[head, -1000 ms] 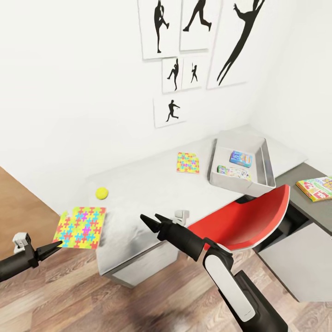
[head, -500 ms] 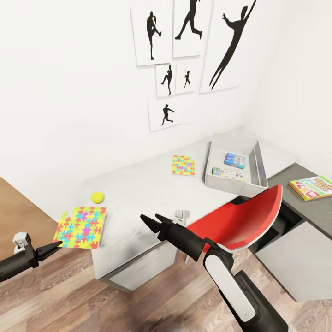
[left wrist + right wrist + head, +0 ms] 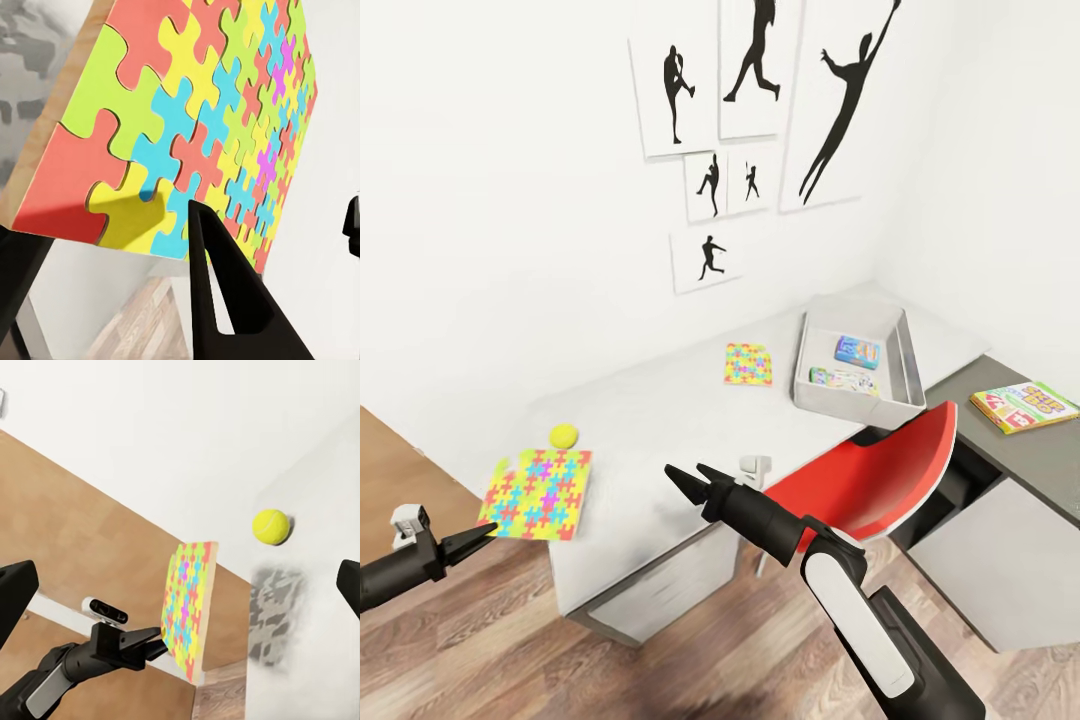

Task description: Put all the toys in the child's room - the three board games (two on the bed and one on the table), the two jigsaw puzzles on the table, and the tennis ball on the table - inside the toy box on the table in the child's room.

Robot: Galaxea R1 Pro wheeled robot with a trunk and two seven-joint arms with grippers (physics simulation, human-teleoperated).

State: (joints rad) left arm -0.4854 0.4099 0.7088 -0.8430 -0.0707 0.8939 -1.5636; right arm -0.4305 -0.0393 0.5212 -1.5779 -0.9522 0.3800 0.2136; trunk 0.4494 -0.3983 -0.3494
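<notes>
Fingers of the left gripper, at the lower left of the head view, are closed on the near edge of a jigsaw puzzle, holding that coloured square just off the left end of the bench. In the left wrist view the puzzle fills the upper part of the frame, with one dark finger lying against its lower edge. The right gripper, at lower centre of the head view, has its fingers spread apart and holds nothing.

The tennis ball sits on the bench just above the held puzzle; it also appears at the upper right of the right wrist view. The second jigsaw puzzle lies flat near the middle of the frame, close to the toy box, which stands toward the right end of the bench. Two board games already lie inside the toy box: a blue one and a pale one. The third board game rests on the darker, lower top at the right edge, beyond a red chair.

By this reading, two of six toys are stowed; the held puzzle is partway, and the other puzzle, the ball and the last game remain.
</notes>
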